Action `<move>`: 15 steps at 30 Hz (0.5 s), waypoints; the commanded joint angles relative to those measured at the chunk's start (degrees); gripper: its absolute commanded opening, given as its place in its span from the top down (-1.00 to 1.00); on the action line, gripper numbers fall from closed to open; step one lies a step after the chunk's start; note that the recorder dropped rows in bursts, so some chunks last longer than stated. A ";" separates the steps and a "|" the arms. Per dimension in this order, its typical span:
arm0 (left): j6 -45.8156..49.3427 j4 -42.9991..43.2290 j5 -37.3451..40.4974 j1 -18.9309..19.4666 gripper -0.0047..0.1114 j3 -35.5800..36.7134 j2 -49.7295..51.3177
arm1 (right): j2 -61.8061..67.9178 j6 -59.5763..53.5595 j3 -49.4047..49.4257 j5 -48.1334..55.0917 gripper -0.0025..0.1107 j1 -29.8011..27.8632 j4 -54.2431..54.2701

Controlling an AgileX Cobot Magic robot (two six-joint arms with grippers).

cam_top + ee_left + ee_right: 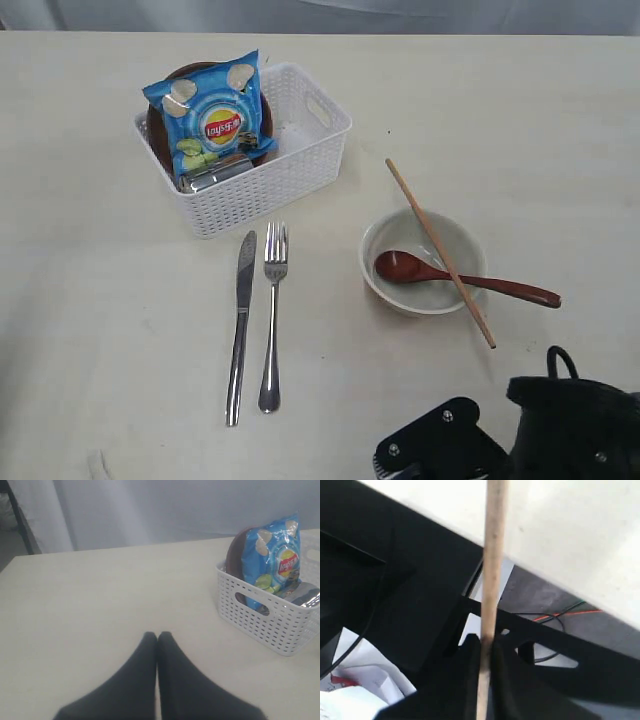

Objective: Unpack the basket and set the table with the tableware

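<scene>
Knife [241,325], fork [272,315], bowl [398,297], spoon [440,274] and one chopstick [432,233] are lying on the table [120,300], the right gripper [484,655] is pinching the second chopstick [494,555], the left gripper [157,642] is hanging clenched and empty, and plate [265,118] and cup [215,175] are waiting in the basket [250,200].

Light on my tabletop [520,120] is soft and even — no hard shadows, only thin grey edges under the knife [240,330] and fork [272,320] and along the basket [300,175]. The cup [306,597] throws small white glints. Seen from my left wrist, my left fingers [135,685] are a dark, out-of-focus blur. The right wrist picture is dim and smeared — the chopstick [492,580] soft-edged against near-black, the tabletop behind it washed out.
</scene>
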 commanded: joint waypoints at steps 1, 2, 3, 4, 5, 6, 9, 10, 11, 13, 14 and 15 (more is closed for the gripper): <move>0.09 0.02 -0.41 0.21 0.92 0.15 -0.26 | -0.43 3.53 -3.91 4.67 0.96 0.26 -6.88; 0.09 0.02 -0.41 0.21 0.92 0.15 -0.26 | -0.43 4.53 -5.03 6.22 0.96 0.26 -8.56; 0.09 0.02 -0.41 0.21 0.92 0.15 -0.26 | -0.43 4.90 -5.92 7.59 0.96 0.26 -9.53; 0.09 0.02 -0.41 0.21 0.92 0.15 -0.26 | -0.43 5.24 -8.08 9.93 0.96 0.26 -11.03; 0.09 0.02 -0.41 0.21 0.92 0.15 -0.26 | -0.43 5.49 -9.92 11.59 0.96 0.26 -12.15; 0.09 0.02 -0.41 0.21 0.92 0.15 -0.26 | -0.43 5.58 -10.89 12.21 0.96 0.26 -13.09; 0.09 0.02 -0.41 0.21 0.92 0.15 -0.26 | -0.43 6.20 -15.43 16.08 0.96 0.26 -16.19; 0.09 0.02 -0.41 0.21 0.92 0.15 -0.26 | -0.43 6.49 -16.38 17.23 0.96 0.26 -17.22; 0.09 0.02 -0.41 0.21 0.92 0.15 -0.26 | -0.43 7.82 -18.10 20.03 0.96 0.26 -19.82; 0.09 0.02 -0.41 0.21 0.92 0.15 -0.26 | -0.43 8.86 -20.89 24.06 0.96 0.09 -24.00; 0.09 0.02 -0.41 0.21 0.92 0.15 -0.26 | -0.43 8.42 -22.23 25.23 0.96 -0.80 -24.11; 0.09 0.02 -0.41 0.21 0.92 0.15 -0.26 | -0.52 7.05 -23.61 25.49 0.96 -2.07 -23.98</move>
